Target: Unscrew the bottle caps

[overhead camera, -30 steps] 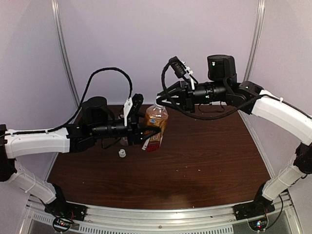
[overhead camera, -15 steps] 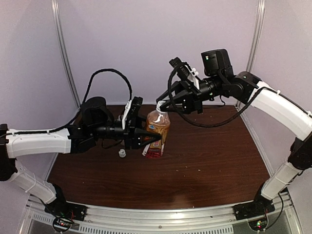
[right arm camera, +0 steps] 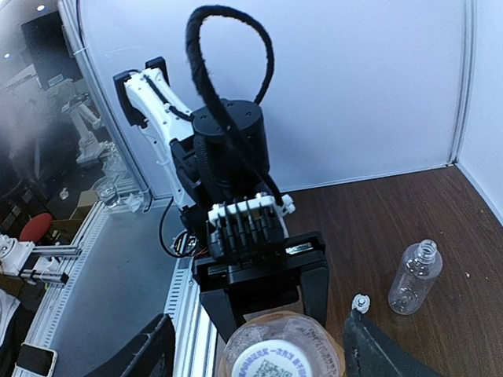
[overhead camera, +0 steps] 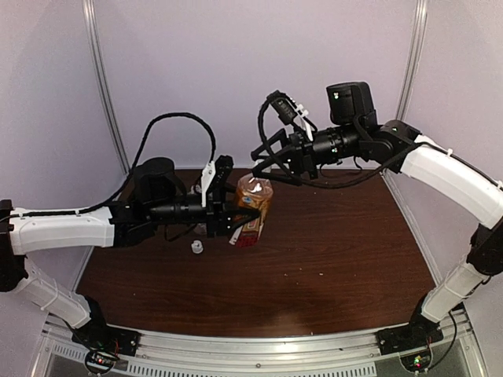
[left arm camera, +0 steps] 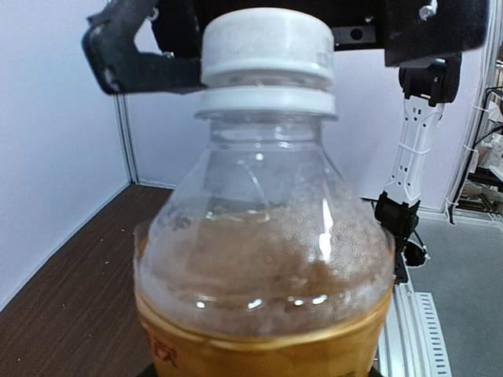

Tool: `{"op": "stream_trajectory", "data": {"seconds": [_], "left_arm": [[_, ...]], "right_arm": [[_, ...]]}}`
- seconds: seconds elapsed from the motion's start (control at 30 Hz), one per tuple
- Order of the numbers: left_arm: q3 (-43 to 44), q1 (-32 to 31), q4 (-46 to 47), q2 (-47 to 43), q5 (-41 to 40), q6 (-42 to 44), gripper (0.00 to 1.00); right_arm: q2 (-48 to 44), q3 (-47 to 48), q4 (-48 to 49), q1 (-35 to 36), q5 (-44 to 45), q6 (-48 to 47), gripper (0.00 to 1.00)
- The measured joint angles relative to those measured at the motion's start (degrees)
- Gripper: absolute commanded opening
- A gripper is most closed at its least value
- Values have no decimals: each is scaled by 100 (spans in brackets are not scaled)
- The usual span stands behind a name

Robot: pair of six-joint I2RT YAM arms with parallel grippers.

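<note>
The bottle [overhead camera: 253,206] with amber liquid and an orange-and-red label is held above the table, my left gripper [overhead camera: 238,214] shut on its body. Its white cap [left arm camera: 267,47] is on the neck and shows a printed code on top [right arm camera: 279,363]. My right gripper [right arm camera: 259,318] is open, its black fingers [right arm camera: 149,353] standing apart on either side of the cap without touching it. A clear bottle [right arm camera: 414,276] with no cap stands on the table, and a loose white cap [right arm camera: 361,301] lies next to it; the same loose cap [overhead camera: 196,247] shows below my left arm.
The dark wood table [overhead camera: 330,259] has pale walls on three sides and metal corner posts [overhead camera: 106,94]. My left arm's black cable [overhead camera: 177,118] loops above the bottle. The aluminium rail [overhead camera: 259,345] runs along the near edge.
My right gripper has let go of the cap and spread its fingers, having turned about its wrist. The amber bottle stays in my left gripper and has tipped slightly.
</note>
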Motion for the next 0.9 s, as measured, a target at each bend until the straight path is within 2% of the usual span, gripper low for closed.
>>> {"op": "stream_trajectory", "data": {"seconds": [0.13, 0.5, 0.67, 0.9], "left_arm": [[2, 0, -144, 0, -278, 48, 18], [11, 0, -354, 0, -911, 85, 18], [11, 0, -450, 0, -1261, 85, 18], [13, 0, -525, 0, -1528, 87, 18]], "right_arm": [[-107, -15, 205, 0, 640, 682, 80], [-424, -516, 647, 160, 2671, 2177, 81], [-424, -660, 682, 332, 3104, 2490, 81], [-404, -671, 758, 437, 3235, 2647, 74]]}}
